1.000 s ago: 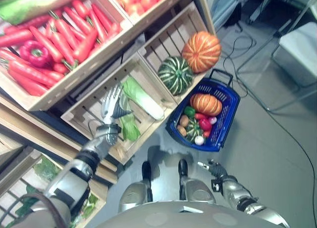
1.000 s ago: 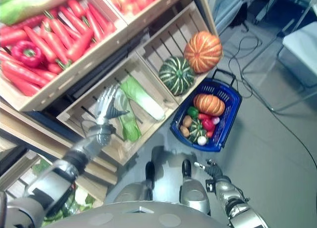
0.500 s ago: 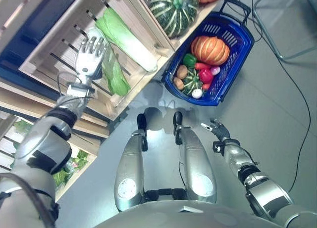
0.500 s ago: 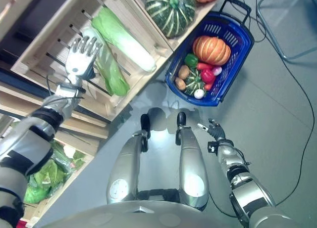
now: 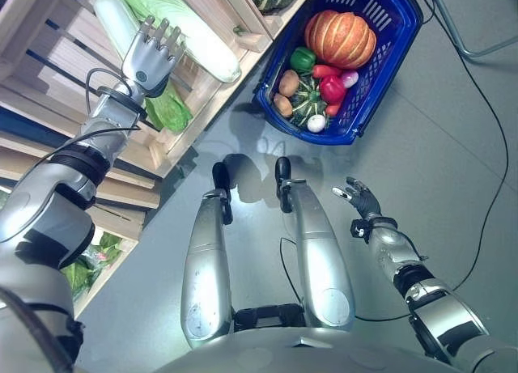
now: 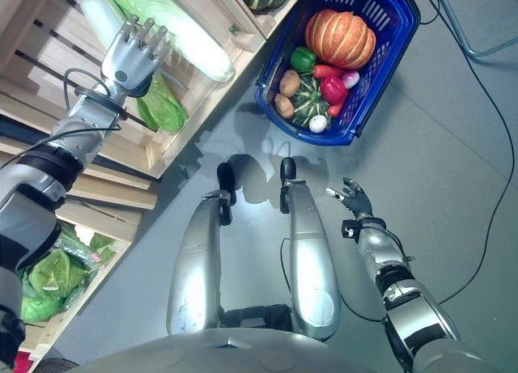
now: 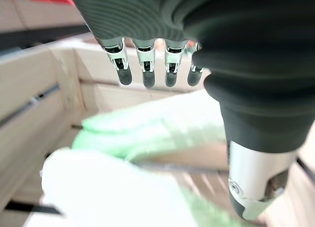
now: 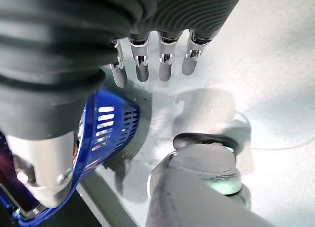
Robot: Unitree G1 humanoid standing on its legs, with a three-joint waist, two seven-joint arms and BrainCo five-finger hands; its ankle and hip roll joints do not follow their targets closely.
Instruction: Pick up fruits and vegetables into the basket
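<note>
While the right hand (image 5: 360,200) hangs low over the grey floor (image 5: 453,171), fingers relaxed and empty, a black cable (image 5: 494,138) trails beside it; left hand (image 5: 148,59) reaches into a wooden crate (image 5: 48,45), fingers straight and released, over a pale green cabbage (image 5: 182,29) and a leafy green (image 5: 168,112); further off, blue basket (image 5: 396,61) sits on the floor beside the crates, holding an orange pumpkin (image 5: 340,38), striped squash (image 5: 307,98), green pepper (image 5: 302,59), potato (image 5: 288,82); lower shelf holds more greens (image 6: 48,280).
</note>
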